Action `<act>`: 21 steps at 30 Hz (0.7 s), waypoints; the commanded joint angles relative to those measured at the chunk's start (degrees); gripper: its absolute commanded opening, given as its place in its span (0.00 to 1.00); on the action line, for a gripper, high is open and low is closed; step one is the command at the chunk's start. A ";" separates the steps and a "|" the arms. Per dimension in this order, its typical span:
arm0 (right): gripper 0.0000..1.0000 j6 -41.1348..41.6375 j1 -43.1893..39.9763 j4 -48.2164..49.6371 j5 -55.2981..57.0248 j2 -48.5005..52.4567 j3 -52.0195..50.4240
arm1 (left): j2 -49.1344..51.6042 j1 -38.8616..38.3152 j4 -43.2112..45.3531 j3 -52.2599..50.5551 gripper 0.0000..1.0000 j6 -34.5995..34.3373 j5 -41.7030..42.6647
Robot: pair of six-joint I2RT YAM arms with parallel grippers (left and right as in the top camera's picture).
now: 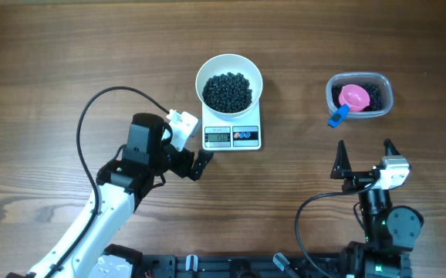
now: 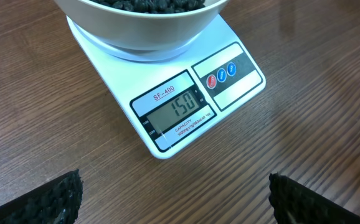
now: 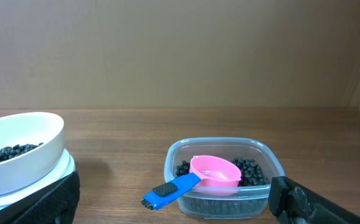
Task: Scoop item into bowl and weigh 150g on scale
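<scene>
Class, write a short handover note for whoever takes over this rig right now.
Left gripper: open, empty, hovering in front of the scale.
Right gripper: open, empty, short of the tub.
Bowl of beads sits on the scale; display reads 150.
Pink scoop lies in the tub on leftover beads.
Done: weighing. Left: probably nothing more to scoop.

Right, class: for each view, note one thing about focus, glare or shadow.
Overhead: even light, no hard shadows around the bowl. Left wrist: the scale display is sharp, with glare on the table upper right. Right wrist: the fingers blur at the lower corners; the scoop is crisp.
</scene>
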 commanded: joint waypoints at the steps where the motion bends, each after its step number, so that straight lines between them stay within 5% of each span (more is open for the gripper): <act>1: 1.00 -0.15 0.22 0.04 1.11 -0.83 -0.07 | -2.69 -0.26 -0.74 -0.04 1.00 -0.31 -1.31; 8: 1.00 -0.15 0.22 0.04 1.11 -0.83 -0.07 | -8.11 -0.22 -1.03 -2.29 1.00 -0.28 -6.58; 21: 1.00 -0.15 0.22 0.04 1.11 -0.83 -0.07 | -25.59 1.55 12.48 -20.11 1.00 -0.28 -11.58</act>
